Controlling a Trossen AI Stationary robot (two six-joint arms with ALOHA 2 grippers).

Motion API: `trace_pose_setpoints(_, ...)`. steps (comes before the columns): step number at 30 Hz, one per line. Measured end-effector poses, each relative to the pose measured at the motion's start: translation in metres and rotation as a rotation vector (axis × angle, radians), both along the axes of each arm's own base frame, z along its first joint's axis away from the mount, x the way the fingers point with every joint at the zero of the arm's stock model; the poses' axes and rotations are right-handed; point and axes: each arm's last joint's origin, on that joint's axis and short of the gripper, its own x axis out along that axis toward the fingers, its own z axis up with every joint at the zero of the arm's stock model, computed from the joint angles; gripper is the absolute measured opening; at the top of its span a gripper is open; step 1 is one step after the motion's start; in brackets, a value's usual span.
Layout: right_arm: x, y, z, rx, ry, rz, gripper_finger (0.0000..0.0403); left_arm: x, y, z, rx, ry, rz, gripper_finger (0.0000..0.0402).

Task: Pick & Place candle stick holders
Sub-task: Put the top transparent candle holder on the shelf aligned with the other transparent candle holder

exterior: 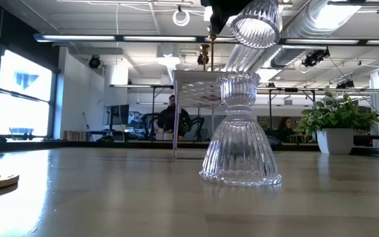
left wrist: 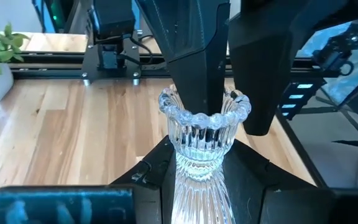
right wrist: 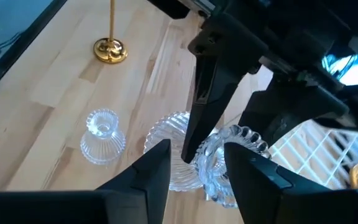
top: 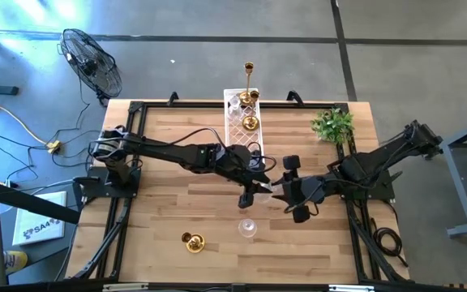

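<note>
both tools meet mid-desk on one clear glass holder (left wrist: pixel 201 134), held off the desk (top: pixel 169 138) and tilted. right tool has one finger inside the cup and one outside, part open at the rim; left tool grips its ribbed stem from the other side.

a 2nd glass holder (exterior: pixel 241 131) stands upright on the desk just front of them, free. tall gold holder (top: pixel 192 242) sits near the front edge, left of centre. white lattice tray (top: pixel 232 109) at the back has another gold holder (top: pixel 250 123) in it; tall gold holder (top: pixel 250 78) at its far end. plant (top: pixel 333 124) back right.
</note>
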Motion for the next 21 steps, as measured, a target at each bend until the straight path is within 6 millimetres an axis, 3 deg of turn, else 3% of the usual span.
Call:
trace_pose_setpoints(9,-0.011,0.021,0.016,-0.117,-0.145,0.039,0.0149,0.001,0.001,-0.011,0.008,0.050,0.008,0.0098)
trace_pose_setpoints(17,-0.025,0.033,0.029,-0.178,-0.246,0.025,0.0149,-0.002,0.001,-0.002,0.014,0.022,0.024,0.0098)
trace_pose_setpoints(21,-0.032,0.038,0.030,-0.218,-0.268,-0.023,0.0149,-0.015,0.004,0.018,0.064,-0.006,0.083,0.0098)
